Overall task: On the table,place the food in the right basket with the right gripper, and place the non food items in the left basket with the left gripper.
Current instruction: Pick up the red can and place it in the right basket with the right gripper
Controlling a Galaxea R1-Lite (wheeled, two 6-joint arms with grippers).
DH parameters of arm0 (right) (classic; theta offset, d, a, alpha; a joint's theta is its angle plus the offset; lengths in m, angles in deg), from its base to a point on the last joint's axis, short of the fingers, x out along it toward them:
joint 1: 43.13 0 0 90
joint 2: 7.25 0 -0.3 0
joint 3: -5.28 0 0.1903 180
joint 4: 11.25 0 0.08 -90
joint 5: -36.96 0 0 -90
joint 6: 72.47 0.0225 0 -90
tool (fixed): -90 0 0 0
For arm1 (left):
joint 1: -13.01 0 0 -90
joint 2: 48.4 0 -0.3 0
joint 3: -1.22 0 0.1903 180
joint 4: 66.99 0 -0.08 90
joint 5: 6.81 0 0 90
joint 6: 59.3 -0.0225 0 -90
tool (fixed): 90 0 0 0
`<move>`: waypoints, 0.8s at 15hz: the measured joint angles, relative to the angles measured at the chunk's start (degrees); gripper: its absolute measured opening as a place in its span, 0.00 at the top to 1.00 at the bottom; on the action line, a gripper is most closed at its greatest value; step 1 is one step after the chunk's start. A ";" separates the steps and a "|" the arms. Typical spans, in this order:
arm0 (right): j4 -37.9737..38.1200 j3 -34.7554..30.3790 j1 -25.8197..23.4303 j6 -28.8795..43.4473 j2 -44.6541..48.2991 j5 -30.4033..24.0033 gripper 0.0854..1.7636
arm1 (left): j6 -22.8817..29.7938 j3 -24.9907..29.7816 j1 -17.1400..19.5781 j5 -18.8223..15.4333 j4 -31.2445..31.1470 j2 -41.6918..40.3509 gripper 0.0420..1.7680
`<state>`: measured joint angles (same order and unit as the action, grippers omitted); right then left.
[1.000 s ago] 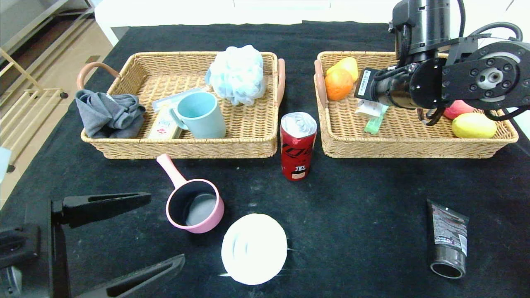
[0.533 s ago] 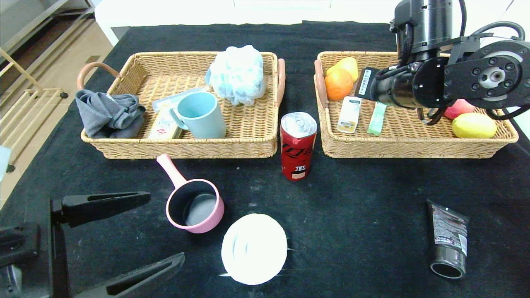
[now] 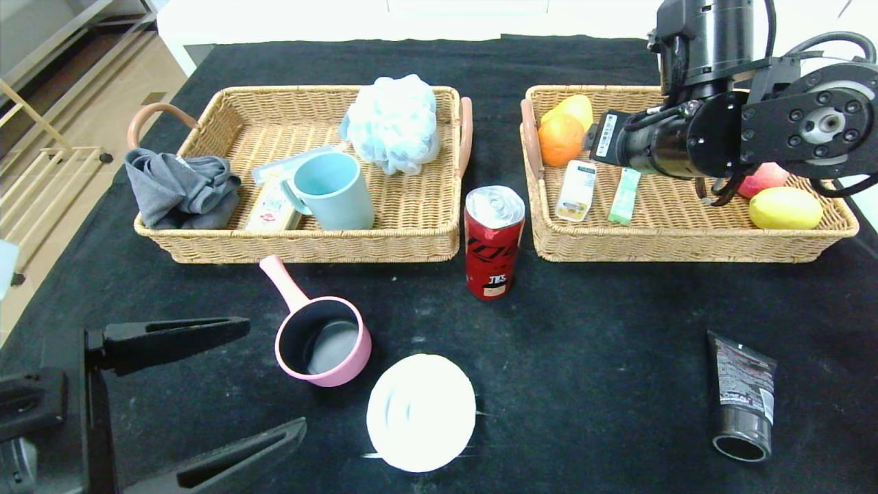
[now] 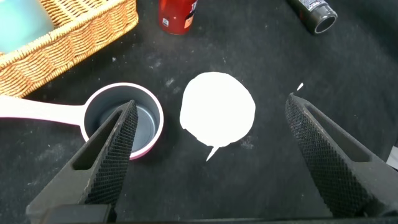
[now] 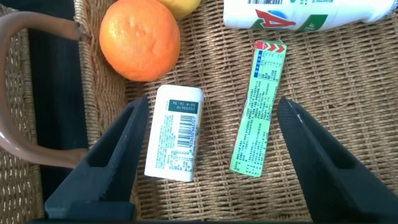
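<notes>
**Operator:** Report the position of the food.

**Technician:** The drink carton (image 5: 175,132) and the candy stick (image 5: 257,107) lie flat, side by side but apart, in the right basket (image 3: 686,241), near an orange (image 3: 560,139). The red soda can (image 3: 493,241) stands upright on the desk (image 3: 590,343), between the two baskets and just in front of them.

**Operator:** And the non-food items?

**Technician:** All three are on the desk: the pink pot (image 3: 322,341) just in front of the left basket (image 3: 309,247), the white disc (image 3: 420,412) beside the pot, and the black tube (image 3: 743,394) well apart at the right.

**Operator:** Pincer status?

**Technician:** The right pincer (image 5: 208,146) hovers over the carton and stick, released, grasping nothing. The left pincer (image 4: 211,149) sits low over the pot and disc, also released and empty.

**Operator:** Hazards?

**Technician:** The can is tall and narrow; a finger striking it off-centre would probably topple it. It also stands close to both basket walls, so a wide approach could snag the wicker. The tube lies on the right side, which means a long cross-reach for the left arm.
</notes>
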<state>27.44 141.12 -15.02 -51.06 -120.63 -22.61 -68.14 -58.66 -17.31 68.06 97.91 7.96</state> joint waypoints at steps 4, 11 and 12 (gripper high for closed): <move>1.68 -3.15 0.66 -1.04 1.77 1.24 0.10 | 0.00 0.11 0.00 0.02 0.00 0.33 0.03; 1.97 -15.32 4.24 -1.26 11.03 -3.69 0.06 | 0.00 0.05 0.00 0.02 0.02 0.84 0.03; 1.95 -17.75 5.23 -1.54 13.10 -4.80 0.06 | 0.00 0.05 0.00 0.02 0.00 0.90 0.03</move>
<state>29.39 123.38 -9.79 -52.60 -107.52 -27.42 -68.14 -58.61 -17.31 68.08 97.91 8.87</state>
